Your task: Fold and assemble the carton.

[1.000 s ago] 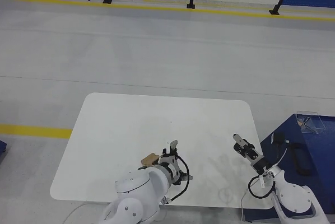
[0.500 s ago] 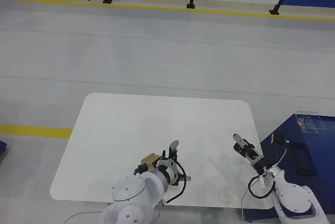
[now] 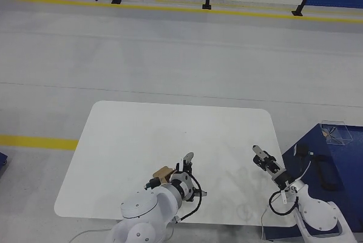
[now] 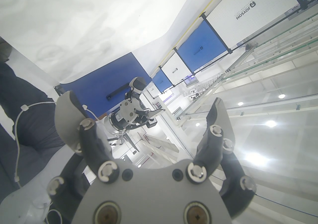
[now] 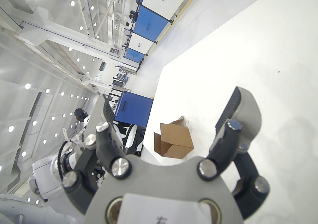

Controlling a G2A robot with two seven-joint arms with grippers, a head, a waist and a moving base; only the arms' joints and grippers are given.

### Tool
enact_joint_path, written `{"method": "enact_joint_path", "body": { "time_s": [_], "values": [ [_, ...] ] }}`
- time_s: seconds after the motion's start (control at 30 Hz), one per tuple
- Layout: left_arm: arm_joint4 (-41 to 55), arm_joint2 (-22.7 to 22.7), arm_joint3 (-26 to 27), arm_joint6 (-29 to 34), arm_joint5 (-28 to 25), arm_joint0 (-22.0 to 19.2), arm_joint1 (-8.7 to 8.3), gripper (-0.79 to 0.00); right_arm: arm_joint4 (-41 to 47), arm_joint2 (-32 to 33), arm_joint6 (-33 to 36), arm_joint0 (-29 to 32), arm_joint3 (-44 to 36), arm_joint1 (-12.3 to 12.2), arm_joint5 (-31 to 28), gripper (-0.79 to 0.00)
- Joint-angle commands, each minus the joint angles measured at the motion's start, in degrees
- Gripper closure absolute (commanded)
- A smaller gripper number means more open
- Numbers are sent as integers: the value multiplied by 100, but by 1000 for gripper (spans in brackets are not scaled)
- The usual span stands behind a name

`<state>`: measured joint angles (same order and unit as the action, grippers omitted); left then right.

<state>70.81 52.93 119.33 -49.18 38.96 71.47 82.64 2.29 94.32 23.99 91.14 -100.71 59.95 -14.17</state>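
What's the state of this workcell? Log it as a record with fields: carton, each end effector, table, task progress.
carton: brown cardboard carton, partly erected, flaps open, lying on the table near its edge
left end effector: open, empty, close to the carton
right end effector: open, empty, over the table, well apart from the carton
table: white rounded-corner table
task progress: assembly unfinished, neither end effector holds the carton
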Motion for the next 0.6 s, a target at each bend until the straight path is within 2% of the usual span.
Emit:
{"method": "enact_joint_path", "body": {
  "time_s": [0.0, 0.07, 0.1, 0.17, 0.27, 0.4, 0.57],
  "values": [
    [-509, -90, 168, -307, 200, 47, -18, -785, -40, -24, 30, -1, -29, 0, 3, -785],
    [-581, -29, 311, -781, 692, 108, -40, -785, -440, -131, 194, -48, -177, -11, 67, -785],
    [-665, -23, 307, -769, 846, 129, -62, -785, -785, -206, 189, -90, -249, -15, 174, -785],
    [-1062, -1, 242, -385, 1231, 223, -161, -785, -1547, -447, 35, -195, -372, -8, 429, -785],
    [-1900, 352, 249, 288, 1904, 555, -355, -785, -2374, -1001, 110, -441, -464, 22, 732, -785],
    [-2660, 578, 157, 288, 1904, 1194, -507, -785, -3870, -1801, -38, -865, -417, 83, 1224, -785],
    [-2930, 311, -34, 289, 1904, 1504, -610, -785, -5037, -2678, 11, -1454, -112, 204, 1764, -785]
  ]
}}
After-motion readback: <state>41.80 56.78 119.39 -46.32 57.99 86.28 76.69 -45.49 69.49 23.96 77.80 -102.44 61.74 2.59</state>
